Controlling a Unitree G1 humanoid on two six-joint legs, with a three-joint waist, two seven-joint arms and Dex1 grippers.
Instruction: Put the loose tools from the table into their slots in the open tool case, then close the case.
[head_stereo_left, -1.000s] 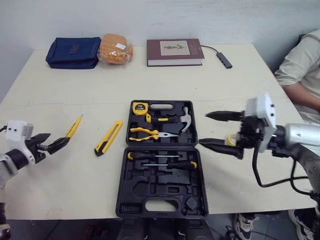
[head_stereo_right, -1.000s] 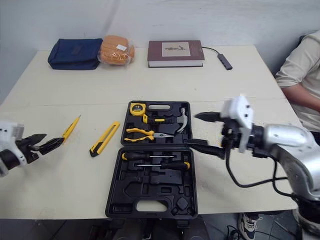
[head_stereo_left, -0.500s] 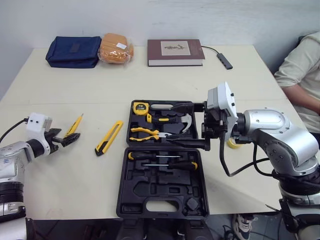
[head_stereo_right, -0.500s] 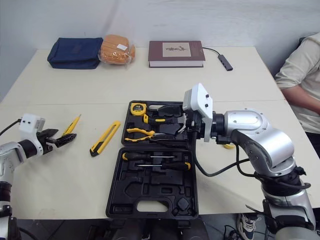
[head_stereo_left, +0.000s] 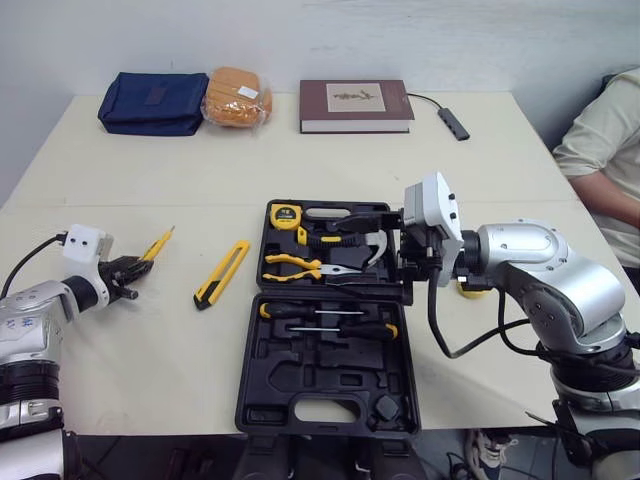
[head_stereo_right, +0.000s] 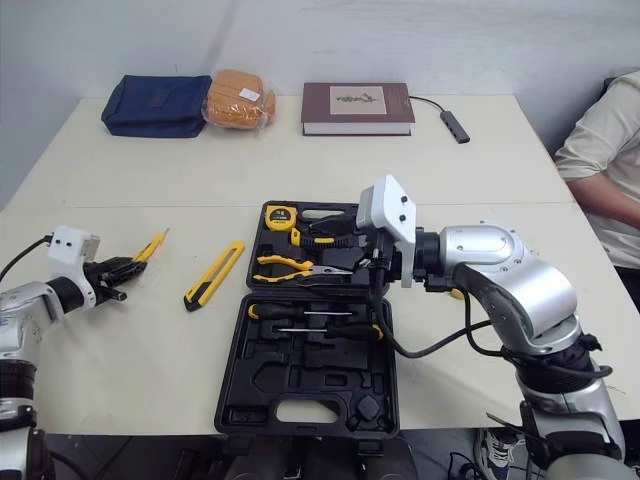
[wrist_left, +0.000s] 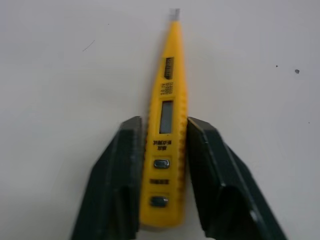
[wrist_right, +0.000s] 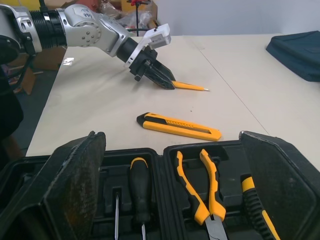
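Beige table (head_stereo_left: 300, 160) holds the open tool case (head_stereo_left: 330, 380) by its near edge, a utility knife (head_stereo_left: 222, 273) beside it. Toward the left edge the left end effector (head_stereo_left: 127, 268) clamps the flat-lying yellow tester pen (wrist_left: 167, 125); the right end effector (wrist_right: 171, 134) gapes wide over the case.

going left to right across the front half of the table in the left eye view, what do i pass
yellow tester pen → yellow box cutter → open tool case → yellow tape roll
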